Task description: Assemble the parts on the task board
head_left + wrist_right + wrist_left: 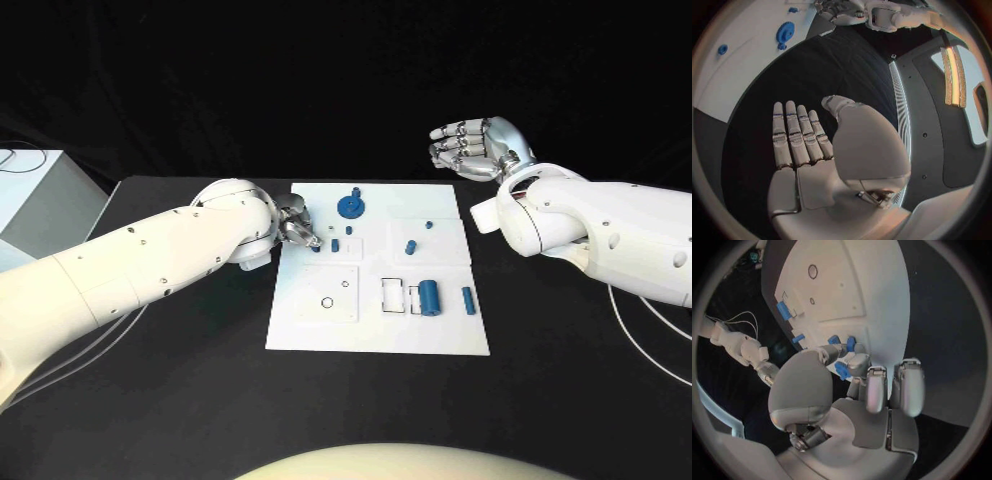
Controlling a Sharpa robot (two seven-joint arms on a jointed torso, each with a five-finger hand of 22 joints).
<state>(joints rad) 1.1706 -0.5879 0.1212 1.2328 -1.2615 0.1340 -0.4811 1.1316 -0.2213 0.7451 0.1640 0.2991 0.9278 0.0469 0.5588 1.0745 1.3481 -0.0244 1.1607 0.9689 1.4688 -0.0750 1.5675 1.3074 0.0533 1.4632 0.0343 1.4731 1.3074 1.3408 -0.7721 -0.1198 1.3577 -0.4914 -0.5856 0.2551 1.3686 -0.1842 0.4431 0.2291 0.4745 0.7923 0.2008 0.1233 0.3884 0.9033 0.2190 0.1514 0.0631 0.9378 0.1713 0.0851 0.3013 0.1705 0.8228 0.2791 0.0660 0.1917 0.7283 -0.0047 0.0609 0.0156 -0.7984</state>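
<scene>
The left robot hand (296, 228) pinches a small blue part (842, 370) at the task board's (378, 335) left edge; the part's shape is mostly hidden. The right robot hand (473, 146) hovers released, fingers straight, beyond the board. On the bench (173, 400), the board's blue cylinder (430, 297) lies lengthwise.

White arms (130, 265), silver fingers (795, 132)

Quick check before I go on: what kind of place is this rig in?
Probably a lab test bench, not a workshop floor: a black table against a dark backdrop, a white task board with small blue parts, and a white box beside it.
</scene>
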